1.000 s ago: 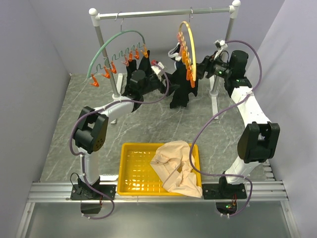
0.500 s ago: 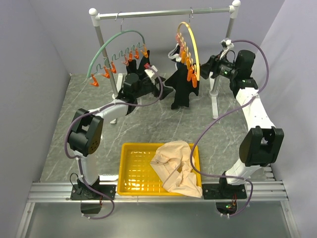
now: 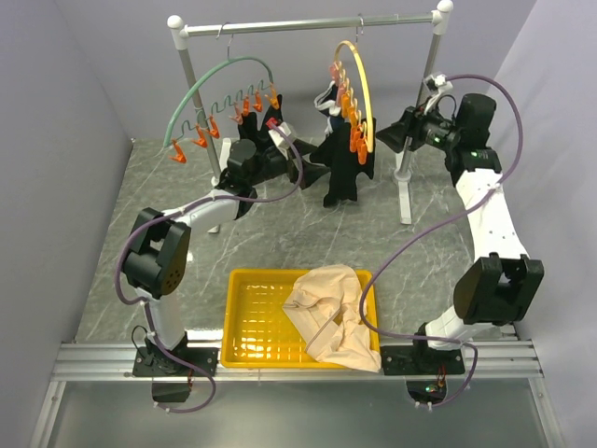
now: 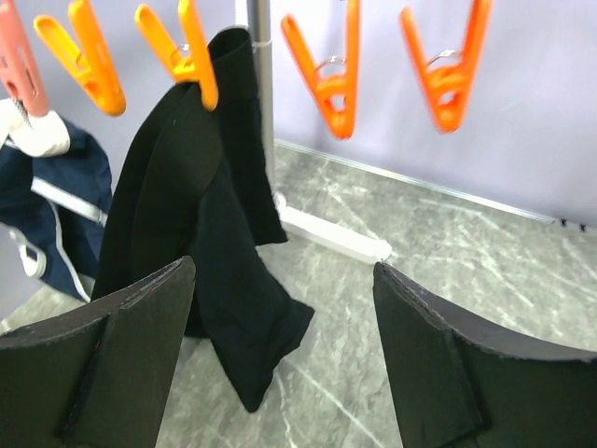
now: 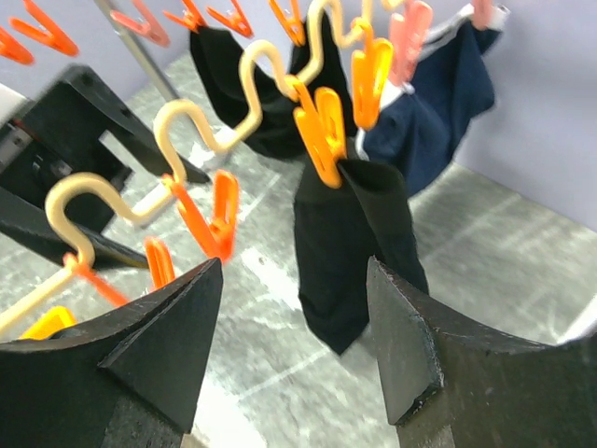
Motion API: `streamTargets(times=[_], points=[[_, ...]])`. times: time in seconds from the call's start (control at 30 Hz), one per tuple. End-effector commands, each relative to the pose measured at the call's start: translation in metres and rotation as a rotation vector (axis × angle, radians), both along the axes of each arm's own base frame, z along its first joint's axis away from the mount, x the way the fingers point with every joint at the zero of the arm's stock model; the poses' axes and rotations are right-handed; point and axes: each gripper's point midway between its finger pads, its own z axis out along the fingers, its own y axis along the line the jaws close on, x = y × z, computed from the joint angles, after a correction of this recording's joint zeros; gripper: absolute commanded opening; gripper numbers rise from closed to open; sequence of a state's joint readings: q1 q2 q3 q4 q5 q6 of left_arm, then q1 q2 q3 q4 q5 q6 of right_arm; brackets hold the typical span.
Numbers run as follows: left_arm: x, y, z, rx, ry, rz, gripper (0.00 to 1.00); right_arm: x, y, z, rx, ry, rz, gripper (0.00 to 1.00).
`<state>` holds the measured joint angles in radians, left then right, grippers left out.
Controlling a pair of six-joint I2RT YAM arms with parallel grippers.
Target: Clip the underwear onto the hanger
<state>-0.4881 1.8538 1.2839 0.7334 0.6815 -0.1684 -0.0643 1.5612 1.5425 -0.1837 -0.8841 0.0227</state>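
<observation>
seemingly done: the black underwear (image 3: 341, 177) hangs from an orange clip (image 5: 322, 140) on the yellow hanger (image 3: 367, 89), so left gripper (image 4: 284, 280) and right gripper (image 5: 294, 280), both wide and empty, should retreat without snagging it.

Underwear (image 3: 343, 173) clipped on hanger (image 3: 363, 89), hanger hung on rail (image 3: 308, 22), tray (image 3: 256, 322) in front

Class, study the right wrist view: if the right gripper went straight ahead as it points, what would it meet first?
Most likely the black underwear, hanging from an orange clip on the pale yellow hanger, straight ahead of the right gripper; how far off is unclear.
</observation>
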Motion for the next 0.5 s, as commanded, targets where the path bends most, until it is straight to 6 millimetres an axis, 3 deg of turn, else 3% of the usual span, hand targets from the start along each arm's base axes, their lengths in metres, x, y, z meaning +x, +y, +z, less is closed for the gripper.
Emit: streamTargets(times=[0.0, 0.17, 0.37, 0.47], points=[[-0.02, -0.005, 0.046, -0.085, -0.094, -0.068, 0.83, -0.017, -0.016, 0.026, -0.053, -0.06, -0.027, 0.7], [-0.033, -0.02, 0.057, -0.14, -0.085, -0.122, 0.81, -0.031, -0.031, 0.027, -0.063, -0.04, 0.029, 0.68], [-0.047, -0.04, 0.071, -0.212, -0.087, -0.182, 0.77, -0.052, -0.02, 0.033, 0.024, -0.006, 0.172, 0.66], [-0.05, -0.051, 0.077, -0.24, -0.081, -0.201, 0.73, -0.052, -0.016, 0.034, 0.056, -0.023, 0.186, 0.64]])
